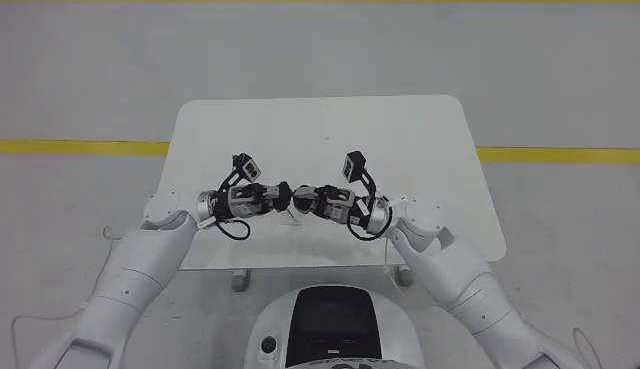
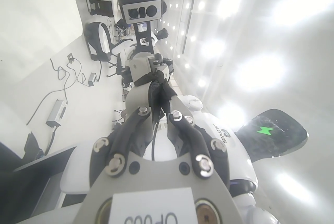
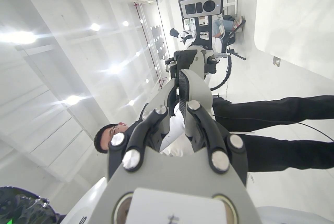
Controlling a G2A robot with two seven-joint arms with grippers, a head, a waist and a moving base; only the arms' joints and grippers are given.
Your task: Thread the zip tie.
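Over the front part of the white table (image 1: pixel 320 129) my two grippers meet tip to tip. My left gripper (image 1: pixel 283 198) (image 2: pixel 157 89) is shut. A thin black strip (image 2: pixel 154 136), the zip tie as far as I can tell, runs back from its pads between the fingers. My right gripper (image 1: pixel 303 199) (image 3: pixel 179 79) faces it and is shut, its ribbed pads pressed together. What lies between those pads is hidden. In the left wrist view the right gripper (image 2: pixel 156 73) sits just beyond my own tips. In the right wrist view the left gripper (image 3: pixel 186 58) is close ahead.
The table's bare top stretches away behind the grippers, with its front edge (image 1: pixel 300 267) close below them. Both forearms angle inward from the table's front corners. Cables and a power brick (image 2: pixel 56 111) lie on the floor beside the table.
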